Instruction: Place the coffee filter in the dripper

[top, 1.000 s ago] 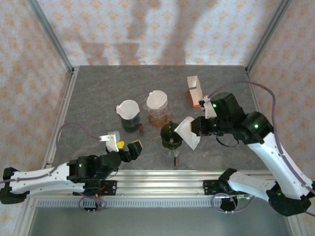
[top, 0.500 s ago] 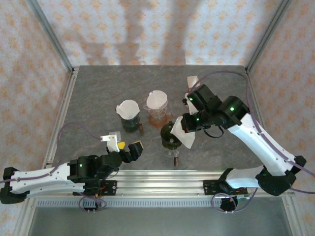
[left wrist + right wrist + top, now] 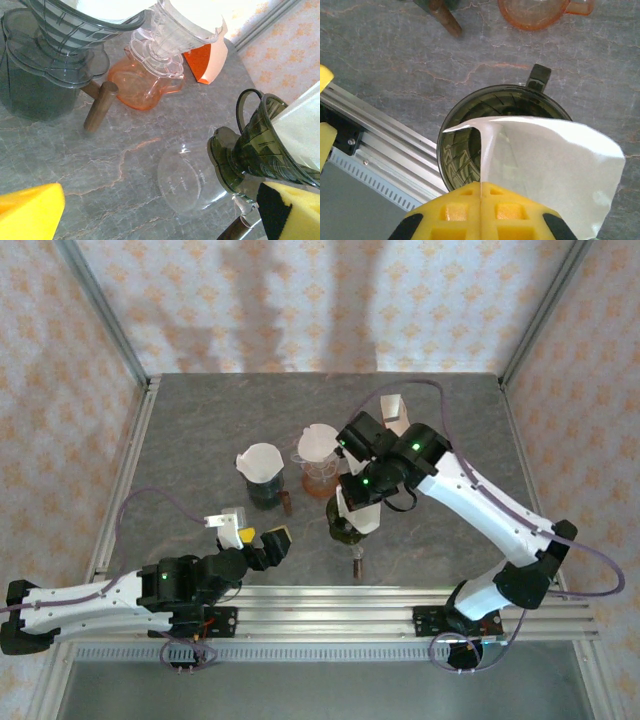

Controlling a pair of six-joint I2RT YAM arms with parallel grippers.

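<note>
Grey stone, veined with paler streaks, is forming the counter (image 3: 200,420). Peach patterned wallpaper (image 3: 250,300) is closing it in on three sides behind slanting metal posts (image 3: 105,315). A ridged aluminium rail (image 3: 330,598) is running along the near edge.

The right arm (image 3: 470,500) is reaching inward over the middle. Its jaws are pressed together on the white coffee filter (image 3: 555,160), pinching it between yellow pads (image 3: 485,210). The filter is hanging over the mouth of the dark green dripper (image 3: 465,145), with one corner lying across the opening. In the left wrist view the paper is meeting the dripper's rim at the picture's right edge, where it is being cut off. Whether it is touching the ribbed inside is hard to tell.

The left arm (image 3: 100,595) is lying low along the near left. Its jaws are spread wide, with the yellow pads (image 3: 30,212) well apart and pinching nothing.

Behind the green dripper, a grey dripper (image 3: 262,475) and a clear dripper (image 3: 320,452) are each carrying a white paper, the clear one sitting on an orange-tinted jug (image 3: 140,87). An orange and white box (image 3: 395,408) is peeking out behind the right arm, mostly covered. A faint clear round shape (image 3: 182,185) is showing on the stone beside the green dripper's foot, and what it is cannot be made out. A brown wooden handle (image 3: 100,107) is sticking out near the grey dripper.
</note>
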